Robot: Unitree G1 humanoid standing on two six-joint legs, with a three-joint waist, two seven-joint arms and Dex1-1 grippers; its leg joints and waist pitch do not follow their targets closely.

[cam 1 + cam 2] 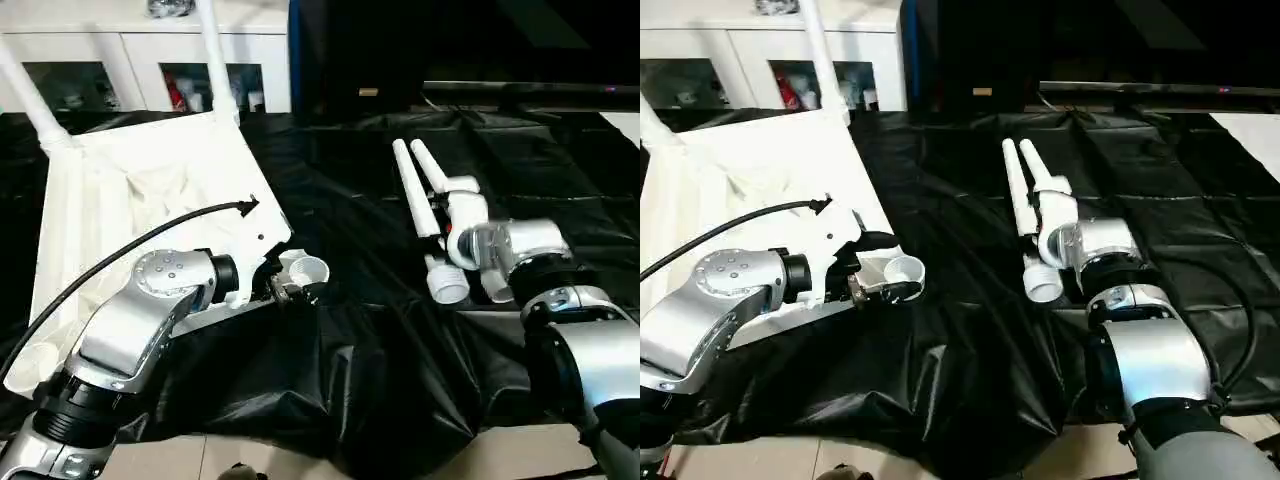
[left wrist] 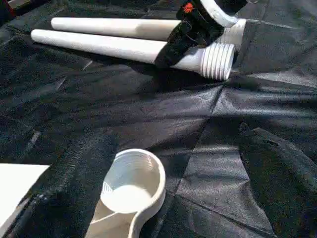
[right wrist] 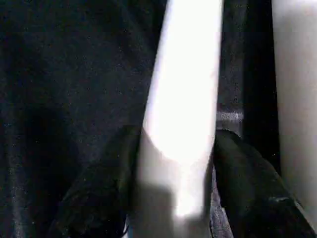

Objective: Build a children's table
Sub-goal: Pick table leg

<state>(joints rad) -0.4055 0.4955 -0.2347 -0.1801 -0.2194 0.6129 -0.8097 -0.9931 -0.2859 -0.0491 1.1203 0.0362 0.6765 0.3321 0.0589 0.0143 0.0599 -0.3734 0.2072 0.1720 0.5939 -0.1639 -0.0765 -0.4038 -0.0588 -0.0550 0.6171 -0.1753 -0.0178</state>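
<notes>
Taking stock for you, operator, item by item.

Tabletop (image 1: 150,190): white plastic, rectangular, lying upside down on the robot's left side of the work surface. Two white tapered legs (image 1: 215,55) already stand up from its far corner sockets. The near corner socket (image 2: 132,181) is a round, open cup with fine threading inside, just beside the left gripper.

Loose legs (image 1: 418,200): two long white tubes, smooth and tapering to rounded tips, lying side by side on the robot's right. Their thick ends carry ribbed screw threads (image 2: 218,60).

Cover (image 1: 340,380): black sheet, glossy and creased, draped over the surface and hanging in folds at the near edge.

Left gripper (image 1: 875,285): black fingers spread wide to either side of the near corner socket, gripping nothing.

Right gripper (image 3: 176,163): two black fingers (image 3: 99,188) pressed against both sides of one loose leg, the white tube between them; I have it clasped near its thick end.

Cabinet (image 1: 120,70): white, glass-fronted, behind the tabletop.
</notes>
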